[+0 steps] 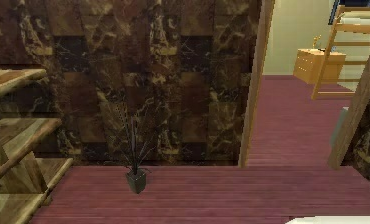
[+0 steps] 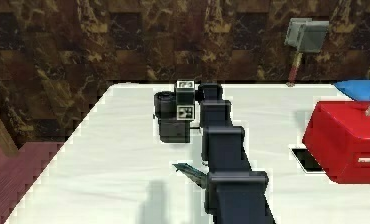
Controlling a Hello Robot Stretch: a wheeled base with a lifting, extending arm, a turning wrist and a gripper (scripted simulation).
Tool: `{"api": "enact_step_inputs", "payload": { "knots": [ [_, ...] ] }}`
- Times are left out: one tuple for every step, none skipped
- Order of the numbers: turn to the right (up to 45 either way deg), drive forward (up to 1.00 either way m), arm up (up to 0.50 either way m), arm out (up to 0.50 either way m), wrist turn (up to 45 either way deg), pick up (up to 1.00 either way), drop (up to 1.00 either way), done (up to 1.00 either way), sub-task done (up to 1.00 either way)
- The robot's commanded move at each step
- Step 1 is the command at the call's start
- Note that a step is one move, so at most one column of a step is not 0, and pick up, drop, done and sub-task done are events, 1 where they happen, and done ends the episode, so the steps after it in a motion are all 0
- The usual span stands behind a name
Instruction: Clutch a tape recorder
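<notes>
The step in hand is seemingly locating and lining up, not yet grasping. The dark claw (image 2: 165, 105) is reaching out over the white table (image 2: 103, 150); I cannot tell whether it is carrying anything. Nothing is reading plainly as a tape recorder. A flat dark slab (image 2: 306, 160), lying well away from the claw toward the arm side view's right, beside the red box (image 2: 345, 140), is the likeliest candidate, so the next move is probably calling for repositioning toward it.

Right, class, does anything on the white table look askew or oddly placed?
The hammer near the far edge of the white table seems to stand on its handle end, head up, unsupported, which looks odd. Nothing looks spilled or damaged.
</notes>
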Motion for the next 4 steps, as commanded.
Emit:
{"api": "enact_step_inputs", "payload": {
  "knots": [
    [0.0,0.00,0.00,0.00,42.0,0.00,0.00,0.00,0.00],
    [0.0,0.00,-0.30,0.00,0.0,0.00,0.00,0.00,0.00],
    [0.0,0.00,0.00,0.00,0.0,1.00,0.00,0.00,0.00],
    [0.0,0.00,0.10,0.00,0.0,0.00,0.00,0.00,0.00]
  ]
}}
